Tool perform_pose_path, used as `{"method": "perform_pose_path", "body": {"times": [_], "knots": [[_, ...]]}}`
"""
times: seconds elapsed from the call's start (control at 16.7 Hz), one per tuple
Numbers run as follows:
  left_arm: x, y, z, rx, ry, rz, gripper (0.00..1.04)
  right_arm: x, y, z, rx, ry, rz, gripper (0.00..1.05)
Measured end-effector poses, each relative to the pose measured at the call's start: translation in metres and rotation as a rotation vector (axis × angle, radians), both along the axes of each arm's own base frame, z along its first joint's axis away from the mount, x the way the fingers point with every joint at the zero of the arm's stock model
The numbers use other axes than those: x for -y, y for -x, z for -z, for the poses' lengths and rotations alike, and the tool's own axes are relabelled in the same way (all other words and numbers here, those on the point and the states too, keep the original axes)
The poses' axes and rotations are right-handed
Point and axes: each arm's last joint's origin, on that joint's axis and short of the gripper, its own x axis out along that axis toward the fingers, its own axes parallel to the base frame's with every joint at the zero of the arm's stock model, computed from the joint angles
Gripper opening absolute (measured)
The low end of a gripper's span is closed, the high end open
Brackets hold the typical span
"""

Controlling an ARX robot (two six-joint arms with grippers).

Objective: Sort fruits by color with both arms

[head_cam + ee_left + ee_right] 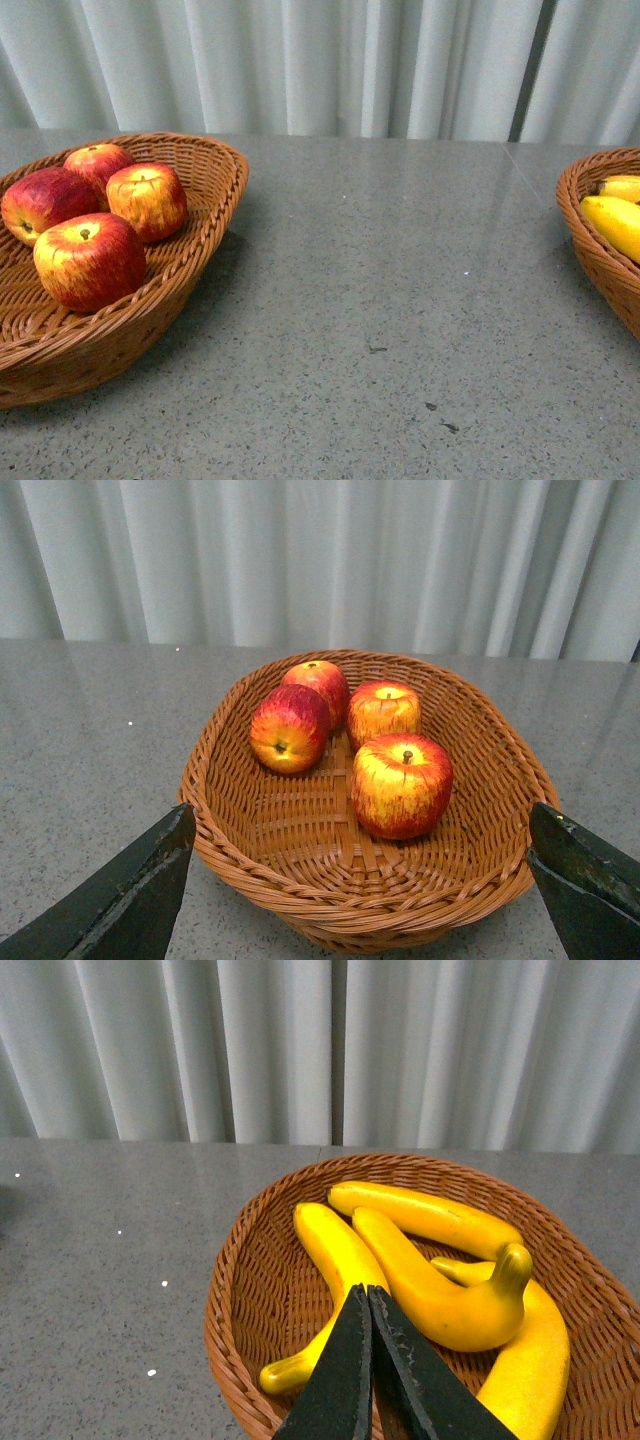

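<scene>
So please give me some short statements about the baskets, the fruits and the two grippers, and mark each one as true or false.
1. The brown wicker basket on the left holds four red-and-yellow apples. True.
2. A yellow banana lies among those apples. False: the yellow curved bananas share the other wicker basket.
3. The left gripper is shut. False: its jaws stand wide apart.
4. The right gripper is shut, holding nothing. True.

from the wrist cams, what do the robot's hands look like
Only finger parts show. The left hand has two dark, greenish-black wedge-shaped fingers with worn edges. The right hand has two black tapered fingers, scuffed with pale specks. No cables, markings or arm bodies are visible.
</scene>
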Motion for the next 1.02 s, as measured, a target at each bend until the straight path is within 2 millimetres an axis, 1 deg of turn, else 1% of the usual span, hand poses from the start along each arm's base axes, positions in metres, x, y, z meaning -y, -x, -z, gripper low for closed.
{"method": "perform_pose_path", "body": {"times": [0.24,0.3,0.36,0.48,1.02], "knots": [[0.0,0.0,0.0,0.0,0.0,0.0,0.98,0.0,0.004,0.001,-0.005,0.0,0.0,0.02],[0.0,0.0,0.0,0.0,0.0,0.0,0.98,0.0,0.01,0.007,-0.06,0.0,-0.004,0.02],[0.0,0.0,0.0,-0.001,0.0,0.0,0.98,0.0,0.015,0.002,0.002,0.0,0.0,0.02],[0.0,0.0,0.0,0.0,0.0,0.0,0.98,0.0,0.015,0.004,-0.018,0.0,0.001,0.02],[0.0,0.0,0.0,0.0,0.0,0.0,0.98,0.0,0.015,0.004,-0.013,-0.001,0.0,0.02]]}}
